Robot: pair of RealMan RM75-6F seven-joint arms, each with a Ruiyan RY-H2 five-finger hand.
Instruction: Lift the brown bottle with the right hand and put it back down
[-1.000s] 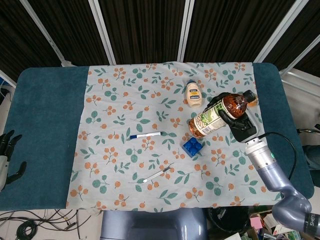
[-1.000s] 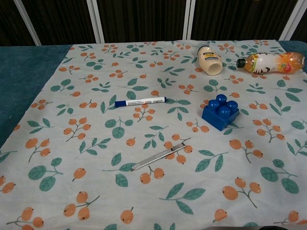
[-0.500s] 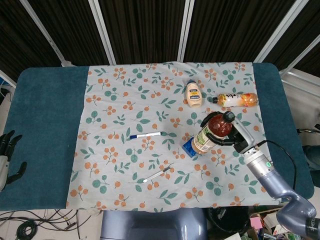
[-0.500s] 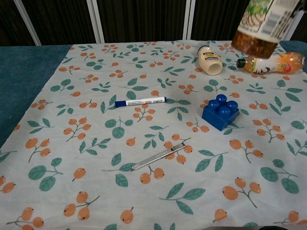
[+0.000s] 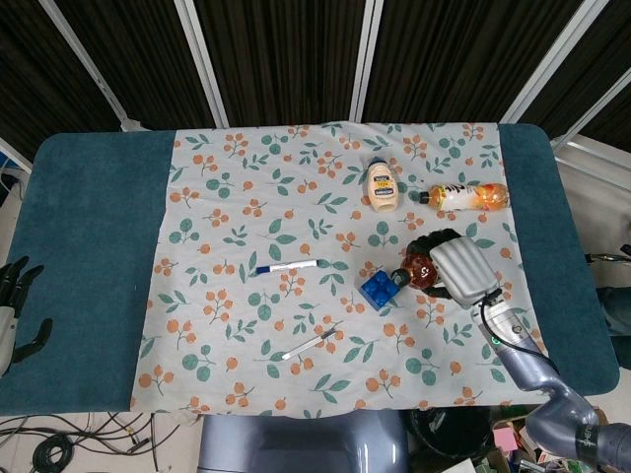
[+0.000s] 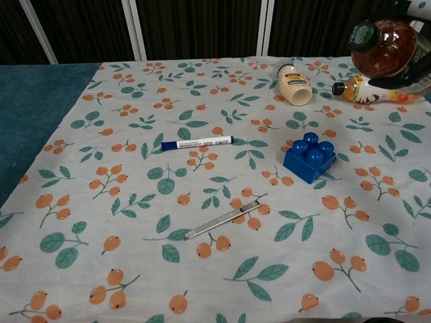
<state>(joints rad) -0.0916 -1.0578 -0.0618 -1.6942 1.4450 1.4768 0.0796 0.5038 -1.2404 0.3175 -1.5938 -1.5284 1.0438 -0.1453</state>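
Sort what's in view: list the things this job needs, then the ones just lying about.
Job:
brown bottle, held tilted above the table
right hand, gripping it

Lying about:
blue block
marker
mayonnaise bottle
orange drink bottle
metal tool
left hand

The brown bottle (image 5: 421, 270) sits in my right hand (image 5: 455, 270), lifted off the desk (image 5: 94, 246) toward its right edge. It is tipped over, its dark cap (image 6: 361, 33) pointing left, and the amber-brown contents show through the clear rounded shoulder (image 6: 389, 46).
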